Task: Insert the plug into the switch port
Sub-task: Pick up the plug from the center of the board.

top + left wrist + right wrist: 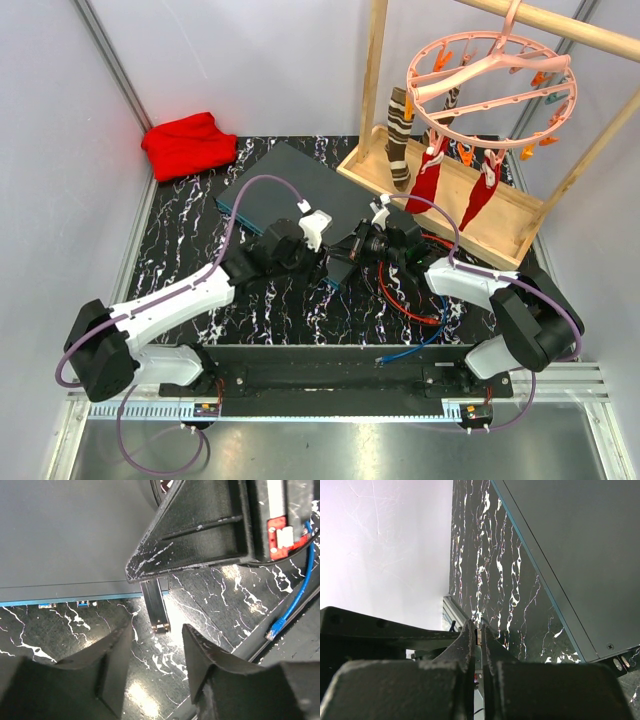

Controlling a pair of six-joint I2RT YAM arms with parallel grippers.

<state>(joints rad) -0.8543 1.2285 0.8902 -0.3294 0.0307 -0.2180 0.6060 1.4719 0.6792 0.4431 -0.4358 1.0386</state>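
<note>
Now the plug (159, 611), clamped in the right gripper (478, 630), runs 12-to-6 at the mouth of the left gripper (157, 632), its 2 fingers parted; the ports of the switch (60, 535) lie at 9 o'clock.

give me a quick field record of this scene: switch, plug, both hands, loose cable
switch: lies flat, teal port edge toward the arms
right hand: shut on plug
left hand: open, plug tip in its gap
plug: beside the end of the teal edge, not in a port
blue cable: loose, end free
</note>
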